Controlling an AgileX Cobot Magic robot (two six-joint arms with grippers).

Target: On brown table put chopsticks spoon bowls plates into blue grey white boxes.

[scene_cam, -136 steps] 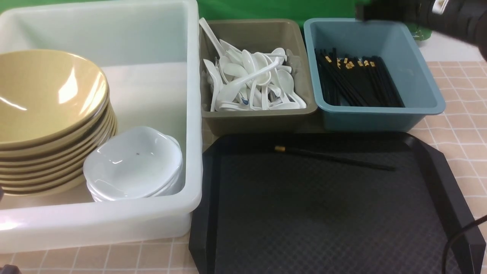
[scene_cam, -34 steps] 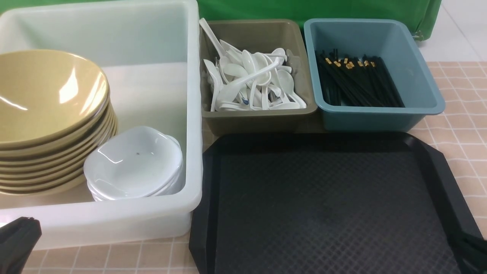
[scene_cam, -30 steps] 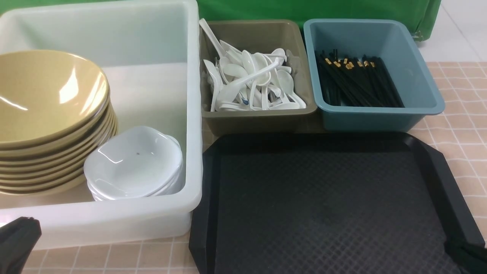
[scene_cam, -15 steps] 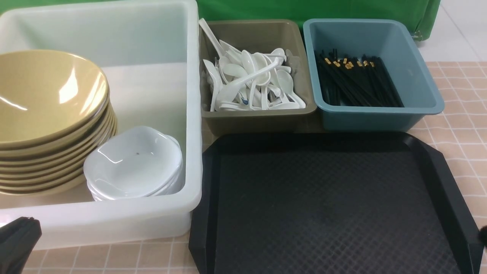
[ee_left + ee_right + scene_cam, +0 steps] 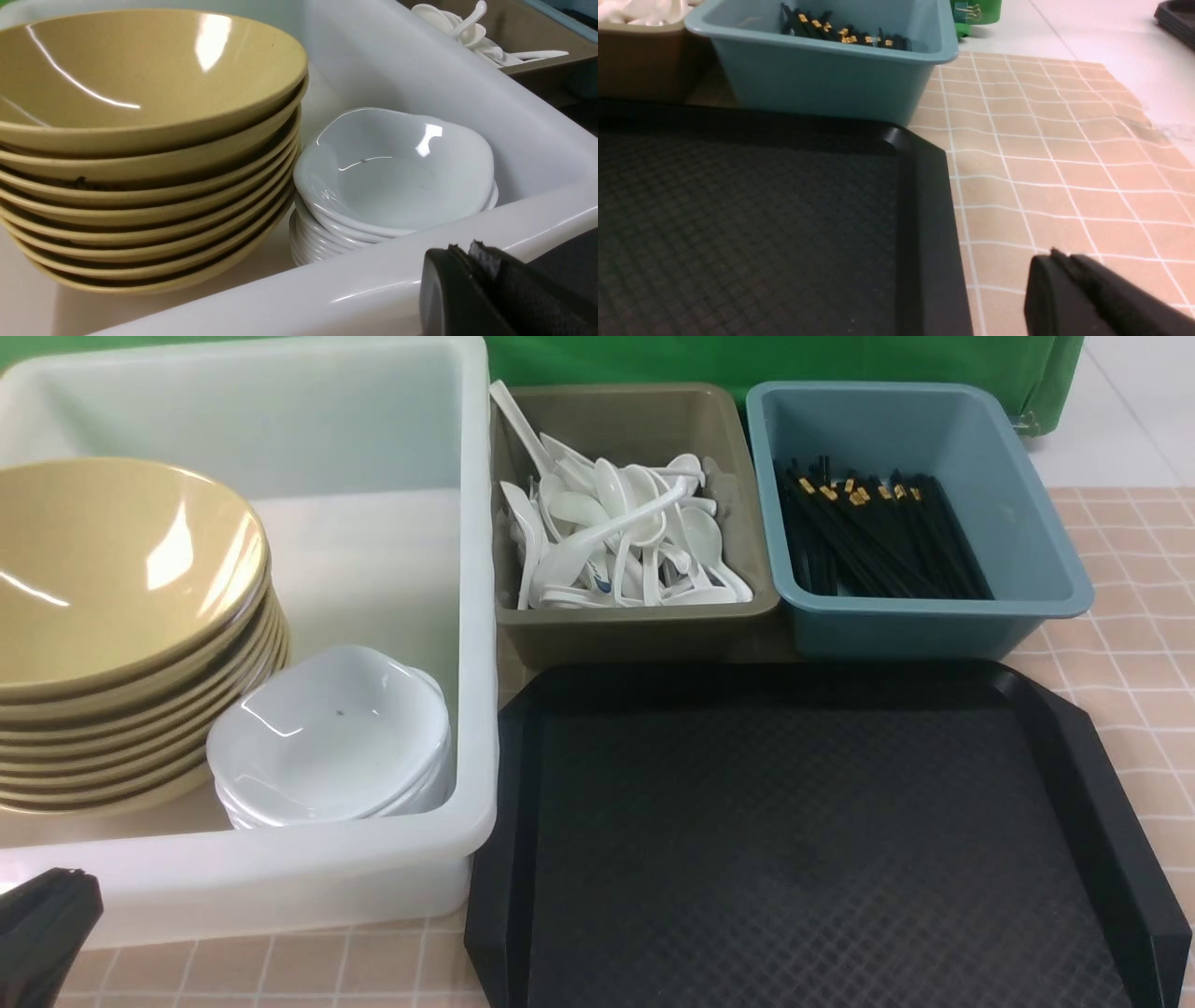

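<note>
The white box (image 5: 471, 616) holds a stack of tan bowls (image 5: 121, 579) and a stack of white plates (image 5: 327, 737); both also show in the left wrist view, bowls (image 5: 140, 93) and plates (image 5: 397, 172). The grey box (image 5: 635, 625) holds several white spoons (image 5: 616, 537). The blue box (image 5: 1027, 523) holds black chopsticks (image 5: 868, 537), also in the right wrist view (image 5: 840, 32). My left gripper (image 5: 42, 919) (image 5: 462, 252) is shut and empty by the white box's front rim. My right gripper (image 5: 1057, 259) is shut and empty over the brown table (image 5: 1041, 154), outside the front view.
A black textured tray (image 5: 803, 840) with a raised rim lies in front of the grey and blue boxes, with nothing on it. Green cloth (image 5: 747, 359) hangs behind the boxes. The table's tiled surface (image 5: 1139, 644) runs to the right of the tray.
The chopstick that lay on the tray 4.5 s ago is gone from it. My right arm has drawn back out of the front view at the lower right. The left gripper has moved down.
</note>
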